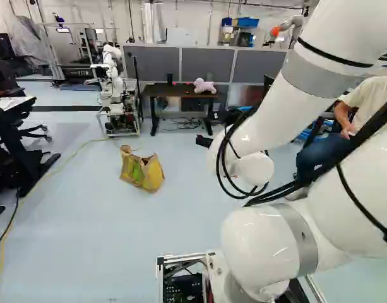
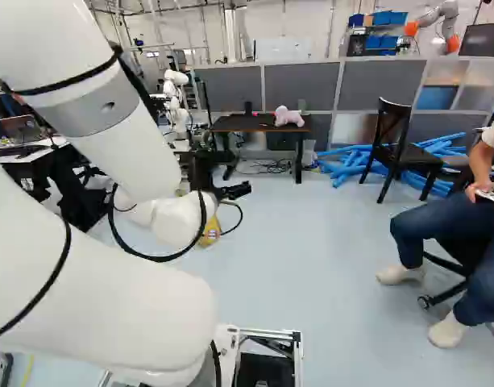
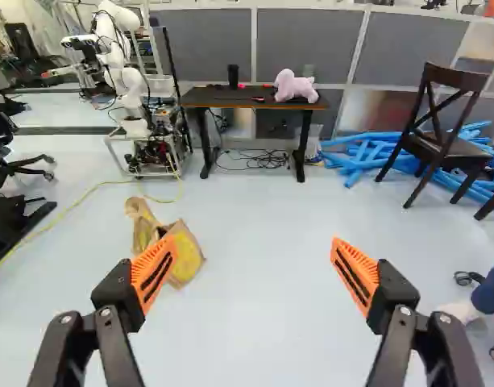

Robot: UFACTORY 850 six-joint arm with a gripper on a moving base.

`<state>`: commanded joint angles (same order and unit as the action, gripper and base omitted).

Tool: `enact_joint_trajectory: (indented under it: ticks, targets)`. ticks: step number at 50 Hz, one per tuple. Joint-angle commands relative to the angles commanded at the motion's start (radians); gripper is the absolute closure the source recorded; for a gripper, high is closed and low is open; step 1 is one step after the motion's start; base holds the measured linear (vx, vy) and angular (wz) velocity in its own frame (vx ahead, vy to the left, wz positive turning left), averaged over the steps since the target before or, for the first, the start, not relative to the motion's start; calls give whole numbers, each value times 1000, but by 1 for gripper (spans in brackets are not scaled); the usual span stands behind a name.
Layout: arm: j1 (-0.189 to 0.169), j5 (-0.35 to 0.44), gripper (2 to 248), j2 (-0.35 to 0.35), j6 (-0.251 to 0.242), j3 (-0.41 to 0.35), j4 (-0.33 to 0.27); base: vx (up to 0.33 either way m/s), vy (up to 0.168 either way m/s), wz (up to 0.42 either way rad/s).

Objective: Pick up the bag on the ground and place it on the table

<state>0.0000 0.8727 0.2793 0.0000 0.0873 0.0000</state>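
While the yellow and tan bag (image 1: pixel 141 170) sits on the floor (image 1: pixel 117 221), left of and nearer than the dark table (image 1: pixel 165 93), the gripper (image 2: pixel 233 192) points ahead with its orange pads (image 3: pixel 154 274) spread wide apart. A yellow cord (image 3: pixel 93 189) runs along the floor left of the bag. Farther off, the table bears a black cup (image 3: pixel 233 76) and a pink stuffed toy (image 3: pixel 296 86). Another robot (image 1: pixel 111 69) stands to its left; a wooden chair (image 2: pixel 392 145) and blue tubes (image 2: pixel 343 165) are to its right.
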Motion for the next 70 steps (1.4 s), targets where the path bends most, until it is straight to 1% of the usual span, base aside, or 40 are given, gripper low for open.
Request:
enact_joint_trajectory:
  ticks: [50,70]
  targets:
    - [0,0,3,0,0,0,0,4,0,0]
    - [0,0,3,0,0,0,0,88,1,-4]
